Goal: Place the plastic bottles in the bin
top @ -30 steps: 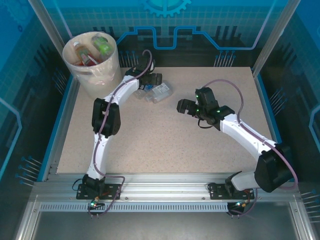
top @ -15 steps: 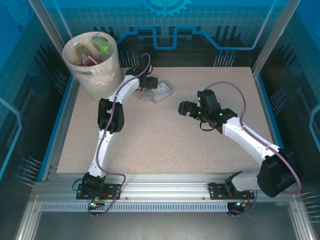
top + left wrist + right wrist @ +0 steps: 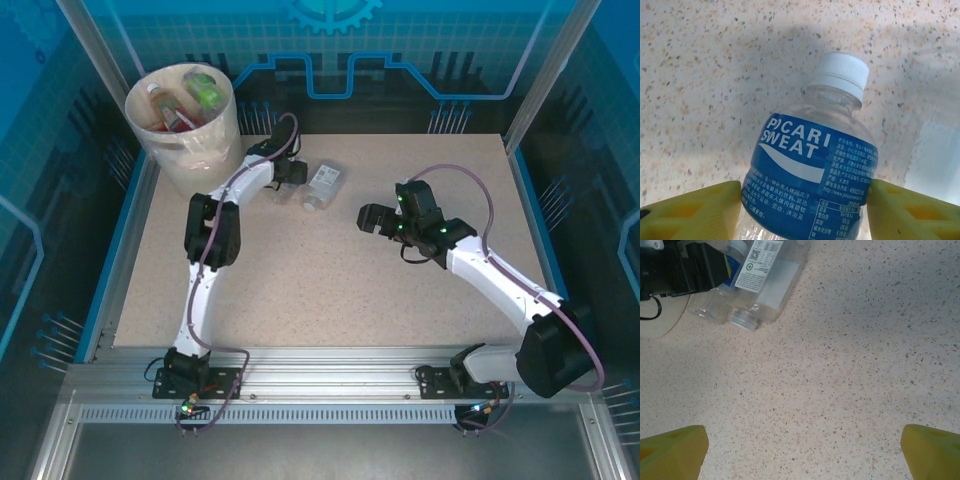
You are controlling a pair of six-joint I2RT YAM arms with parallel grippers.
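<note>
A clear plastic bottle with a blue Pocari Sweat label and white cap (image 3: pixel 812 165) lies on the speckled table. My left gripper (image 3: pixel 805 200) is shut on its body, one yellow finger (image 3: pixel 695 212) pressed to each side. From above, that gripper (image 3: pixel 287 174) sits just right of the cream bin (image 3: pixel 190 150), which holds several bottles (image 3: pixel 180 100). A second clear bottle with a white label (image 3: pixel 322 183) lies beside it, also seen as the clear bottle (image 3: pixel 765 282) in the right wrist view. My right gripper (image 3: pixel 372 217) hangs open over bare table, its gripper (image 3: pixel 805 440) holding nothing.
The bin's rounded base (image 3: pixel 655 325) is close behind the left gripper's black body (image 3: pixel 685 270). Blue walls and metal posts ring the table (image 3: pixel 330 290). Open tabletop stretches across the middle and near side.
The left gripper has slid a little left toward the bin and closed its fingers onto the blue-labelled bottle. The right arm has shifted only slightly.
</note>
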